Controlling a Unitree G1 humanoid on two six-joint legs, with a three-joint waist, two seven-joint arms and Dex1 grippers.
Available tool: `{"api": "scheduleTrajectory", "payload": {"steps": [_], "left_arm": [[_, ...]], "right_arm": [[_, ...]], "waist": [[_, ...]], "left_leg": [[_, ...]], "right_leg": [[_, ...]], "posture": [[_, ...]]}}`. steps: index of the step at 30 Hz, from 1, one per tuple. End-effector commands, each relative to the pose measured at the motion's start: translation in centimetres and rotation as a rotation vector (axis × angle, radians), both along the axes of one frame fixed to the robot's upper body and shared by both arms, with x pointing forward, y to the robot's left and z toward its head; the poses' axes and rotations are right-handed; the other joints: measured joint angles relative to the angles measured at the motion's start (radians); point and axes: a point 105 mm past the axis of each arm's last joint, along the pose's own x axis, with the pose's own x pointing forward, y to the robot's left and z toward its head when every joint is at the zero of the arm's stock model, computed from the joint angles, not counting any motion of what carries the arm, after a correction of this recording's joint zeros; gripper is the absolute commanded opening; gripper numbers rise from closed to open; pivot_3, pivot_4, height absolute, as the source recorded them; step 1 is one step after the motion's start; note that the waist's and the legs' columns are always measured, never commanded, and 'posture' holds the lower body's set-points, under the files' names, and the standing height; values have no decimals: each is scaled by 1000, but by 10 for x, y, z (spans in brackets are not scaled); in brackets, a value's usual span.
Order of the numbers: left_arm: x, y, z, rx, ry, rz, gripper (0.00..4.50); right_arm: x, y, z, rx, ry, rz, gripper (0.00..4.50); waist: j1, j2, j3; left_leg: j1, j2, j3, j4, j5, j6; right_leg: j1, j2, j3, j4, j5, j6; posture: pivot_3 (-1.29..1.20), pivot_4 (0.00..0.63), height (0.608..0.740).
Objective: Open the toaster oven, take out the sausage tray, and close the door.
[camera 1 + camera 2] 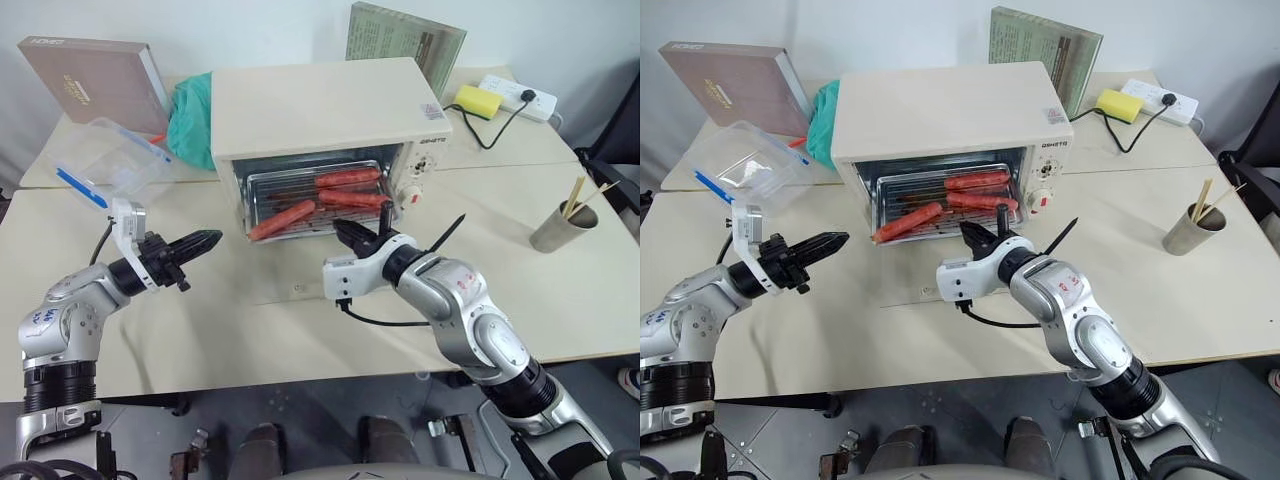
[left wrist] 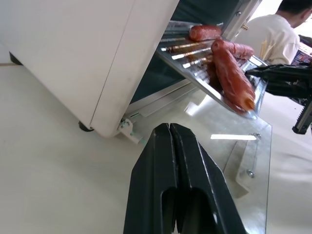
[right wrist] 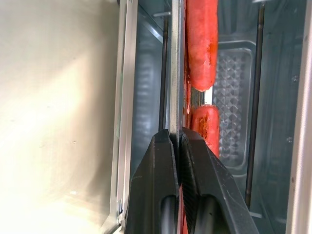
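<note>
The cream-white toaster oven (image 1: 320,105) stands at the back of the table. Its glass door (image 1: 300,275) is swung down and lies flat in front of it. The silver sausage tray (image 1: 290,188) juts partly out of the opening and carries three red-orange sausages (image 1: 283,219). My right gripper (image 1: 348,232) is over the lowered door and shut on the tray's front rim (image 3: 175,73). My left gripper (image 1: 205,242) hovers left of the door, shut and empty, pointing toward the oven's lower left corner (image 2: 105,126).
A clear plastic box with blue clips (image 1: 100,160) and a green bag (image 1: 190,120) lie left of the oven. At the right are a metal cup holding sticks (image 1: 562,228) and a power strip (image 1: 520,95). In the left wrist view a person (image 2: 273,34) sits beyond the table.
</note>
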Motion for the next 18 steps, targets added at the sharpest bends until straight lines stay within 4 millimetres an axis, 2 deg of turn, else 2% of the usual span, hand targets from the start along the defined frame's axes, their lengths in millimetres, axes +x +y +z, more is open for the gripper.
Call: {"api": "scheduleTrajectory", "payload": {"steps": [1,8,18], "left_arm": [[-1,8,8,-8,-31,-4,0],[1,11,7,-4,-38,3,0],[4,5,7,-15,-49,10,0]], "right_arm": [[-13,1,21,36,-91,63,26],[-13,-2,17,26,-102,66,26],[3,-2,31,120,-214,8,26]], "waist": [[1,0,0],[7,0,0],[14,0,0]], "left_leg": [[0,0,0,0,0,0],[0,0,0,0,0,0],[0,0,1,1,0,0]], "right_leg": [[0,0,0,0,0,0],[0,0,0,0,0,0],[0,0,0,0,0,0]], "posture": [[0,150,740],[0,150,740],[0,150,740]]}}
